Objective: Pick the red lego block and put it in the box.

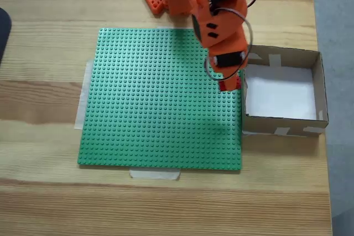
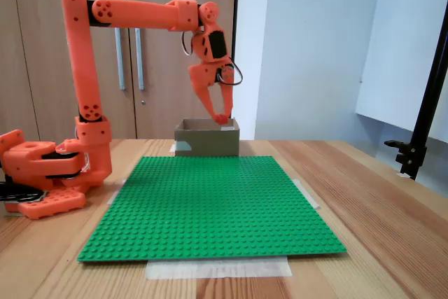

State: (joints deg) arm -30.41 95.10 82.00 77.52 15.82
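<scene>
**Red brick held in the air at the box's near wall**

In a fixed view from above, the square shallow brown cardboard box (image 1: 318,89) shows its white floor and pale tape patches on its walls, and it stands on the light wooden table (image 1: 44,98) just beside the right edge of the flat green studded baseplate (image 1: 160,100). The other fixed view, taken low from the front of the table, shows none of the floor: the box (image 2: 207,141) appears there as a plain brown wall beyond the far edge of the baseplate (image 2: 210,204). That low view shows height instead: the orange arm (image 2: 133,12) rises from its base at the left, reaches across horizontally and bends down to the gripper (image 2: 222,117), which hangs in the air at about the level of the box's top edge.

The small bright red lego block (image 2: 224,119) sits between the tips of the gripper's two fingers, which are closed on it. From above, the block (image 1: 229,84) peeks out under the gripper (image 1: 231,81), over the baseplate's right edge and just beside the box's left wall; whether it has crossed that wall cannot be told from either view.

Counted: one red block, one box, one green baseplate, one arm with one gripper. White tape strips (image 1: 155,174) hold the baseplate's edges to the table. Wooden cabinet doors (image 2: 140,54) stand behind the arm in the low view.
</scene>
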